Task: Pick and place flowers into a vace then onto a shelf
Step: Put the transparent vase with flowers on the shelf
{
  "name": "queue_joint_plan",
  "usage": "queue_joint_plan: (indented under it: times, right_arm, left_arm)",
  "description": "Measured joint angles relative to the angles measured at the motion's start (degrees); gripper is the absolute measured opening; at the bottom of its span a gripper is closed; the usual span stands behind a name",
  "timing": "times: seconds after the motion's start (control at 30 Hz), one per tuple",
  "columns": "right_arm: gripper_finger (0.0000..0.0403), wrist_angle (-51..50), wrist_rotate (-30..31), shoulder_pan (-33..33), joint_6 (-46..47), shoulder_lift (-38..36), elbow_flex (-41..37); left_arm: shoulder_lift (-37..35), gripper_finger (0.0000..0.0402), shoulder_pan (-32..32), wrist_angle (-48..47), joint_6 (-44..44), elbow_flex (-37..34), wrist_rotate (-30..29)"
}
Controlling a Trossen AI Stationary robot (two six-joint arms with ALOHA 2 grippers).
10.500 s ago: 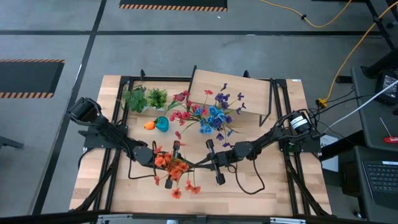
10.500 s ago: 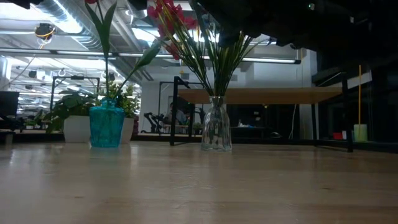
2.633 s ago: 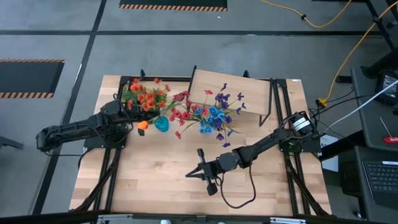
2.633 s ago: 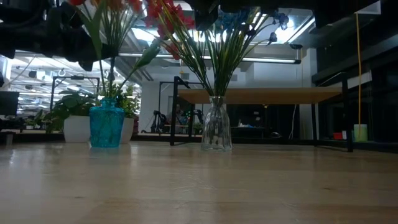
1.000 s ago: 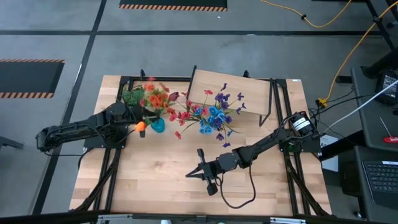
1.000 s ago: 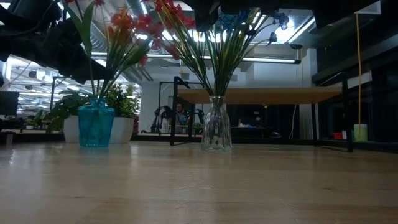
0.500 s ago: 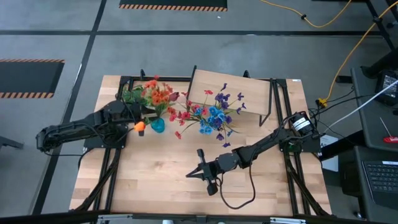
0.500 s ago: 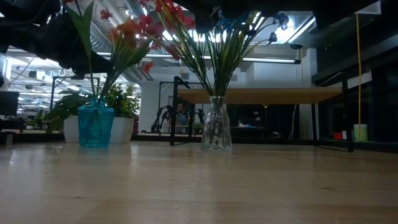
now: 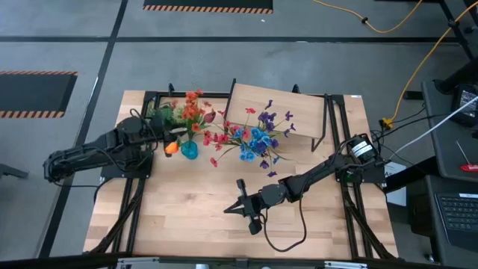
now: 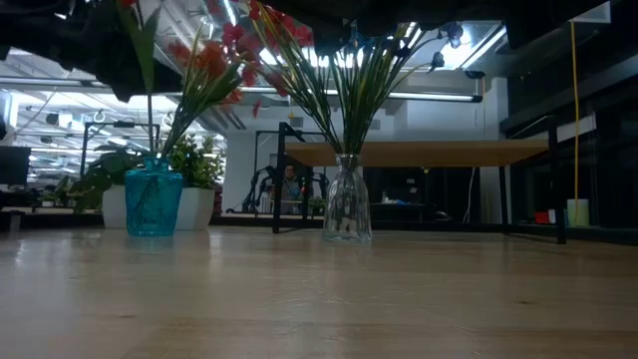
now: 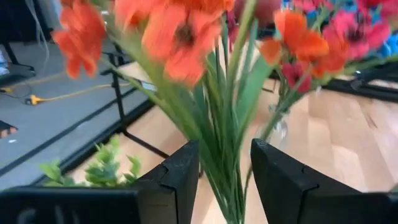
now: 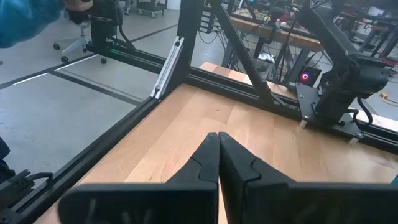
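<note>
Orange flowers [image 9: 192, 110] upright in blue vase [image 9: 190, 150] (stems between end effector fingers); shelf [image 9: 278, 112] bare.

The high view looks straight down on the whole tabletop [image 9: 187, 217]. The low view sits at tabletop height and looks level across it; both views show the blue vase [image 9: 190, 150] and the clear vase [image 10: 347, 211]. Each wrist camera looks forward, close past its own jaws.

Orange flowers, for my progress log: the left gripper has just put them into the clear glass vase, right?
Not the clear vase: the low view shows the orange flowers standing in the blue vase. The left gripper is open around their stems.
</note>
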Motion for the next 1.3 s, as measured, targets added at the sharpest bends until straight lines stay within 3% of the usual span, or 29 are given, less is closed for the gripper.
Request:
queue_joint_plan:
  times: [0.4, 0.7, 0.9, 1.1, 1.3]
  right_arm:
    - [0.0002, -0.01, -1.46, 0.0, 0.02, 0.0, 0.0]
    - [0.0002, -1.63, -1.46, -0.29, 2.49, -1.93, 0.0]
    - [0.0002, -5.48, -1.36, -0.33, 3.53, -4.33, 0.0]
    - [0.0002, -6.53, -1.34, -0.33, 3.51, -5.23, 0.0]
    - [0.0002, -6.59, -1.33, -0.31, 4.46, -5.4, 0.0]
  left_arm:
    - [0.02, 0.0139, -0.02, -8.97, 1.12, 8.9, -1.01]
    - [0.0, 0.0136, -0.21, -9.92, 3.75, 15.58, 0.14]
    - [0.02, 0.0092, -1.5, -9.93, 4.14, 18.45, 4.67]
    - [0.0, 0.0036, -3.72, -8.57, 4.1, 19.78, 13.19]
    - [0.01, 0.0003, -7.13, -8.58, 4.12, 19.78, 14.12]
